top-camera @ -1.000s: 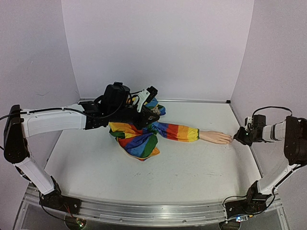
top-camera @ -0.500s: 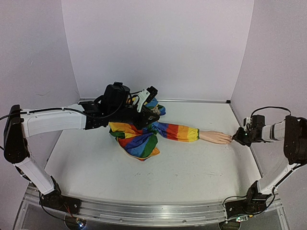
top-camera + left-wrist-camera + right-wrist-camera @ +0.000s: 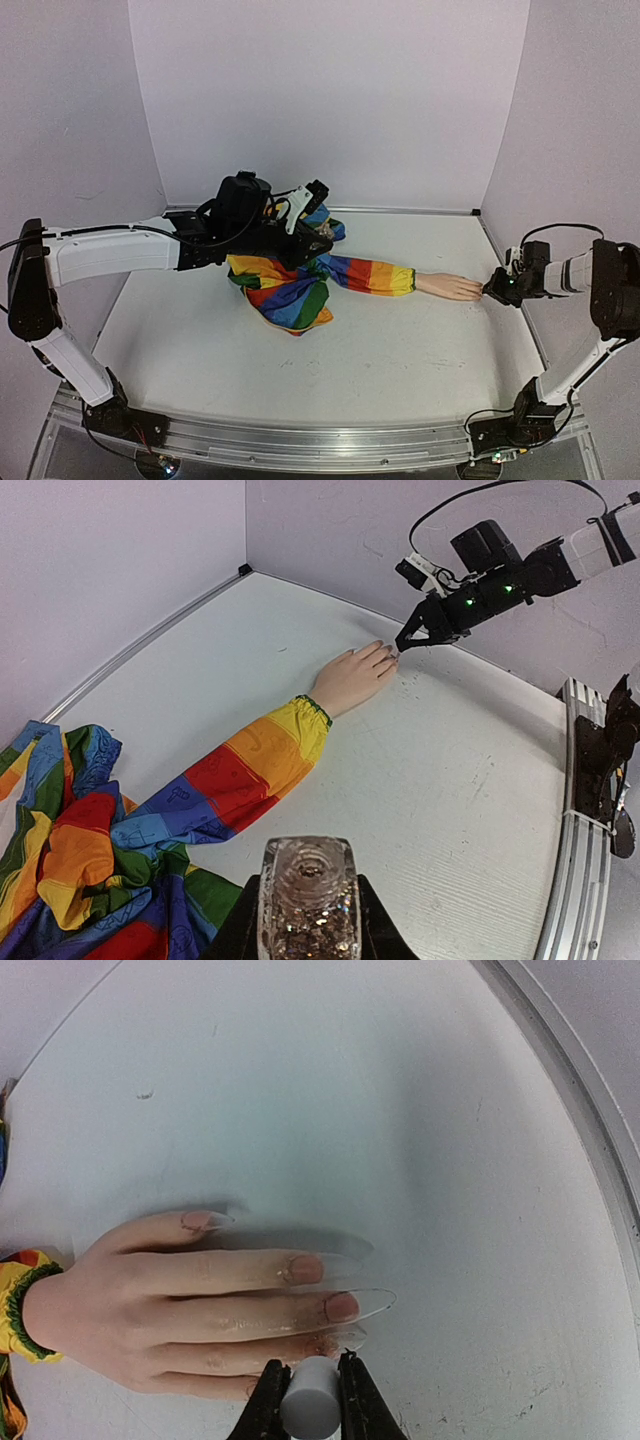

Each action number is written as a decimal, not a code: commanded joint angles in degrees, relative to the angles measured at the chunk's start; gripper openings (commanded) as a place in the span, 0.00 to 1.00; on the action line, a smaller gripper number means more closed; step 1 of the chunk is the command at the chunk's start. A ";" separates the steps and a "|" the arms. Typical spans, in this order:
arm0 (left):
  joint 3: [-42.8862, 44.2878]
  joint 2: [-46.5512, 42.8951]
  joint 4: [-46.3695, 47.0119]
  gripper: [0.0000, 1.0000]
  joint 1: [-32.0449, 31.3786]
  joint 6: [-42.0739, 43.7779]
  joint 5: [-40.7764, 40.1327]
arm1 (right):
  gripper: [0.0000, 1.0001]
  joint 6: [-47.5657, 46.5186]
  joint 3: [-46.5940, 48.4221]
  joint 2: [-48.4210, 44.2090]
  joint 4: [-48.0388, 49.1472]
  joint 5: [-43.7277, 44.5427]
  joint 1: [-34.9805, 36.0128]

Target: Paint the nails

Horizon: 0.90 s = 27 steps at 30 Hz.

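Observation:
A pale peach mannequin hand [image 3: 450,287] ends a rainbow-striped sleeve [image 3: 340,272] lying on the white table. It also shows in the left wrist view [image 3: 352,675] and the right wrist view [image 3: 190,1310], with long clear nails [image 3: 345,1304] on its fingertips. My right gripper [image 3: 495,291] is shut on a grey brush cap [image 3: 309,1410], held right at the fingertips over one of the nearer fingers. My left gripper [image 3: 312,236] is shut on a small clear bottle of glitter polish [image 3: 310,900], held above the bunched sleeve.
The sleeve's bunched cloth [image 3: 288,295] lies at the table's middle left. Lilac walls close in on three sides. A metal rail [image 3: 300,440] runs along the near edge, and a raised rim [image 3: 560,1070] borders the table by the hand.
My right gripper has crept a little left, closer onto the mannequin's fingertips. The left arm, the bottle and the sleeve have not moved.

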 commanded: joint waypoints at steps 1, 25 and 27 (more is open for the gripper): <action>4.01 -0.16 3.07 0.00 0.31 0.70 -0.52 | 0.00 -0.35 1.60 -0.18 -0.05 1.06 0.32; 3.45 -0.79 3.05 0.00 0.31 1.06 -1.05 | 0.00 0.39 1.81 -1.02 0.09 7.08 0.32; 3.38 -0.85 3.07 0.00 0.31 0.99 -1.05 | 0.00 0.62 1.62 -1.95 -0.08 7.31 0.32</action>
